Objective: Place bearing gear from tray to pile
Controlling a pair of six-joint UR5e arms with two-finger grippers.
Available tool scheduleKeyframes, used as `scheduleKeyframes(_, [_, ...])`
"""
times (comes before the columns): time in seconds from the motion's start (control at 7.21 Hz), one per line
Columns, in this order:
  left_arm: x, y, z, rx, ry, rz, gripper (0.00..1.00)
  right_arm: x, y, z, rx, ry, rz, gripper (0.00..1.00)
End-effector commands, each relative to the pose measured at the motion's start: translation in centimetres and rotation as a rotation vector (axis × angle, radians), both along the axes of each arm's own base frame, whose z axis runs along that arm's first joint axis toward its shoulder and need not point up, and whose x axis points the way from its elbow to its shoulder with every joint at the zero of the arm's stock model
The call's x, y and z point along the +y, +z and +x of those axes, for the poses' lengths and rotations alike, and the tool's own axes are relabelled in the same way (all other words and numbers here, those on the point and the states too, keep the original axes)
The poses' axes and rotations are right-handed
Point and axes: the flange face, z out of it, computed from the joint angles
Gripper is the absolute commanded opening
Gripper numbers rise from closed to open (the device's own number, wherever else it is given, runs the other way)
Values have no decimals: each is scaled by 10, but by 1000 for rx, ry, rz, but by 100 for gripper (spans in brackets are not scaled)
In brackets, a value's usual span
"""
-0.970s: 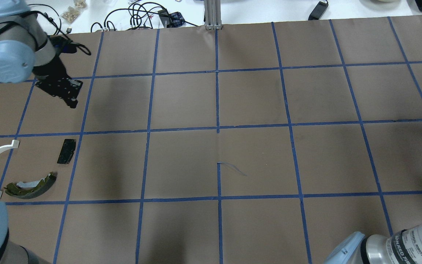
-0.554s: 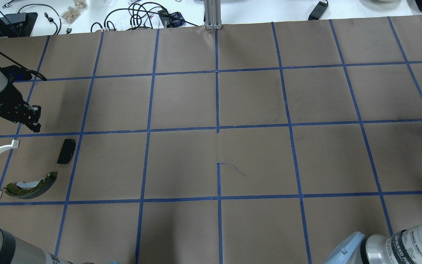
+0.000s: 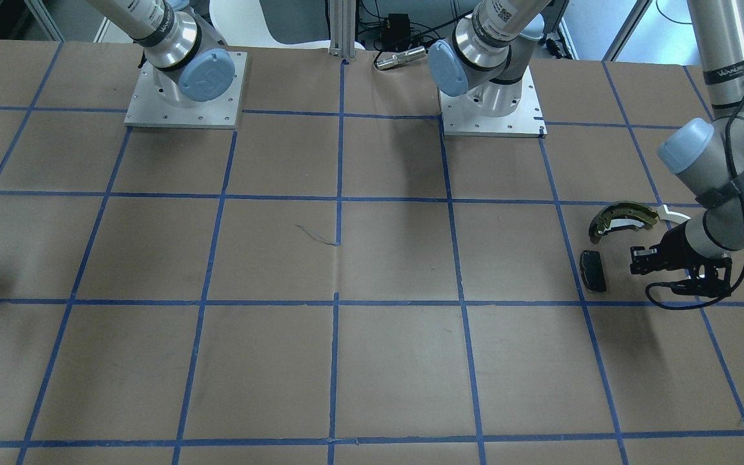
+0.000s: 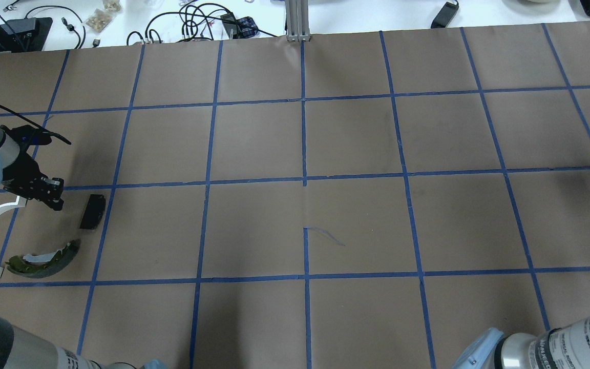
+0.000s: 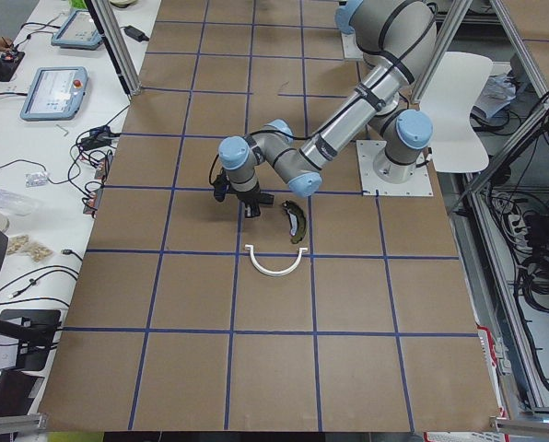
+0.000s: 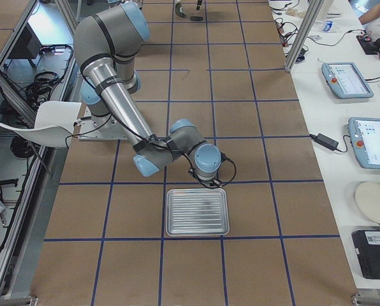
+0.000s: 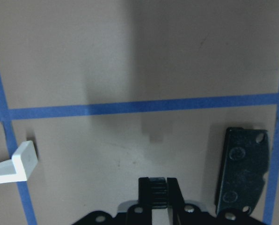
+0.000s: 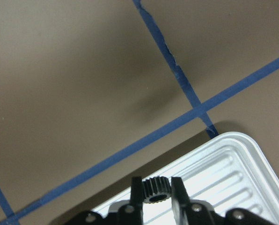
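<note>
Whereas a moment earlier the left gripper (image 4: pixel 55 202) hung farther out over the bench (image 4: pixel 356 225), it now sits closer in, at the pile (image 4: pixel 44 259), between the white arc strip (image 7: pixel 23 161) and the dark pad (image 4: pixel 92 211), fingers (image 7: pixel 144 192) pinching the bearing gear (image 7: pixel 159 193). The pile's parts have not moved. The right gripper (image 8: pixel 157 187) pinches a second toothed gear (image 8: pixel 151 189) over the tray (image 8: pixel 223 173) edge.

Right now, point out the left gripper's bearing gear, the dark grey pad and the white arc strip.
bearing gear (image 7: pixel 158 192), left wrist view, toothed rim.
dark grey pad (image 7: pixel 242 171), left wrist view, face centre.
white arc strip (image 7: pixel 22 162), left wrist view, squared end.
</note>
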Motion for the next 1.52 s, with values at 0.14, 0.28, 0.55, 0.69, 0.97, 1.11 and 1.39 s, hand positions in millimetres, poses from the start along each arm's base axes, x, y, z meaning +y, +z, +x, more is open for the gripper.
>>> scheduleKeyframes(0.14, [8, -9, -5, 1, 3, 7, 60, -26, 36, 150, -6, -346, 54, 23])
scheduleKeyframes(0.28, [9, -4, -6, 0, 12, 9, 100, -42, 57, 222, 9, -407, 49, 23])
scheduleKeyframes(0.55, [2, 13, -7, -18, 2, -14, 100, -62, 49, 402, 11, -535, 88, 24])
scheduleKeyframes(0.69, [-5, 23, -8, 3, 14, -26, 100, -67, 52, 493, 18, -571, 12, 25])
scheduleKeyframes(0.97, [-29, 60, -15, 19, 29, -86, 100, -38, 22, 630, 78, -709, 31, 24])
scheduleKeyframes(1.11, [-41, 73, -36, 5, 6, -108, 100, -22, 4, 685, 52, -789, 18, 25])
scheduleKeyframes(1.39, [-69, 89, -116, -28, -69, -142, 100, 1, -34, 748, 27, -951, 43, 25])
